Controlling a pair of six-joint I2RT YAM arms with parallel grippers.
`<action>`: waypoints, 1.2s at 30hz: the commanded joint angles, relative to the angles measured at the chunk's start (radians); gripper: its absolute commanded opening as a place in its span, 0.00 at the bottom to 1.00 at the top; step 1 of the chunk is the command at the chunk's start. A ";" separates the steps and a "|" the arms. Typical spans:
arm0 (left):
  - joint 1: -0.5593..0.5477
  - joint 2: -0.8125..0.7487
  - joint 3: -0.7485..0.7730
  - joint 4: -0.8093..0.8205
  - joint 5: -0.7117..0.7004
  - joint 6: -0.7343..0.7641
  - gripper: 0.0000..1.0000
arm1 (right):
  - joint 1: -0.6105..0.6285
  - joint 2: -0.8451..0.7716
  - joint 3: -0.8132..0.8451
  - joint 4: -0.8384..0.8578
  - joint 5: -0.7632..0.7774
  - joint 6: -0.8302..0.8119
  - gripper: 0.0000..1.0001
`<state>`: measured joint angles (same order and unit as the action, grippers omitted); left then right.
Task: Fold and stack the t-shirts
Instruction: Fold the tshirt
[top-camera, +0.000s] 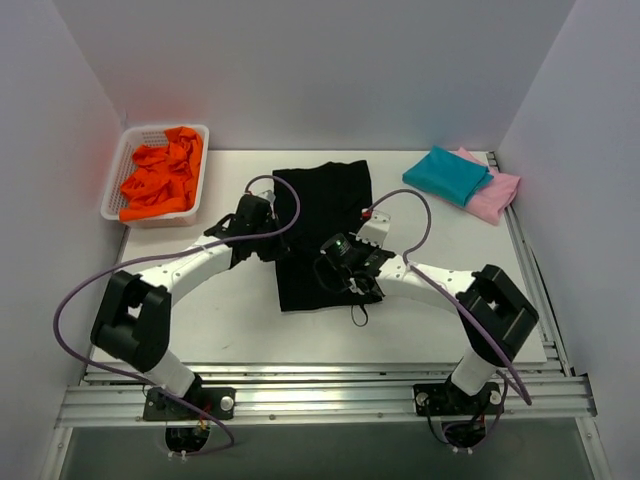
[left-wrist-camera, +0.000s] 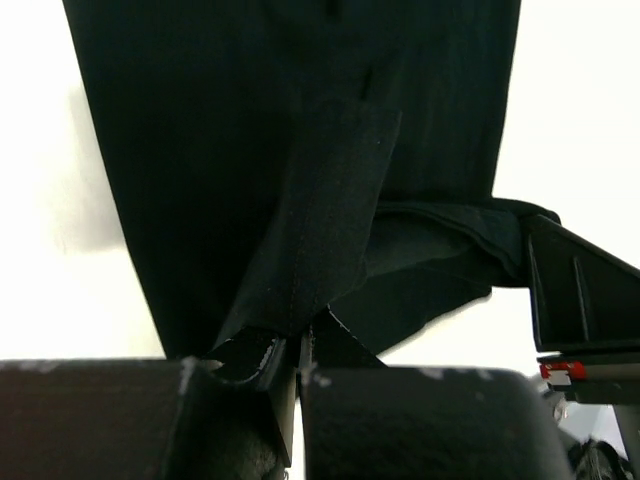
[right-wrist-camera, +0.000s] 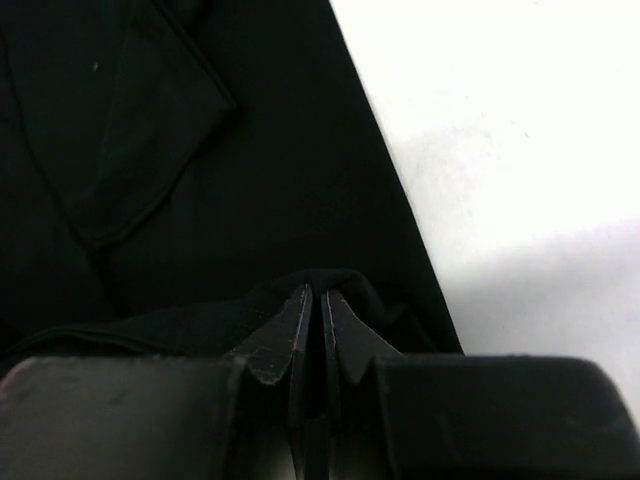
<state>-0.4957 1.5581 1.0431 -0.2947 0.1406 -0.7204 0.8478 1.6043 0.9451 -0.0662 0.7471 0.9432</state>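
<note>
1. Left pincer, closed tight, grips a raised fold of the black t-shirt, which lies centre-frame on the table; right pincer is clamped on its edge.
2. I judge a fold is in hand; next, carry both holds across together.

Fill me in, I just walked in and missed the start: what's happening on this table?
Two robot arms are working on a black t-shirt spread mid-table. The left hand is shut on a pinch of its cloth, pulled up into a ridge. The right hand is shut on a fold at its other side. A teal t-shirt lies folded on a pink t-shirt at the far right corner. A white basket at far left holds orange cloth.
</note>
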 joint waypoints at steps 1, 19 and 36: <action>0.042 0.088 0.081 0.092 0.056 0.042 0.02 | -0.053 0.068 0.102 0.036 -0.018 -0.037 0.00; 0.203 0.277 0.377 0.094 0.114 0.059 0.94 | -0.243 0.333 0.578 -0.244 0.100 -0.003 1.00; -0.070 -0.377 -0.230 0.008 -0.298 -0.076 0.94 | -0.064 -0.250 -0.247 0.057 -0.008 0.085 0.99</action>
<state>-0.4660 1.2079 0.9241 -0.2203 -0.0246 -0.7277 0.7799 1.4055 0.7734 -0.0689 0.7570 0.9913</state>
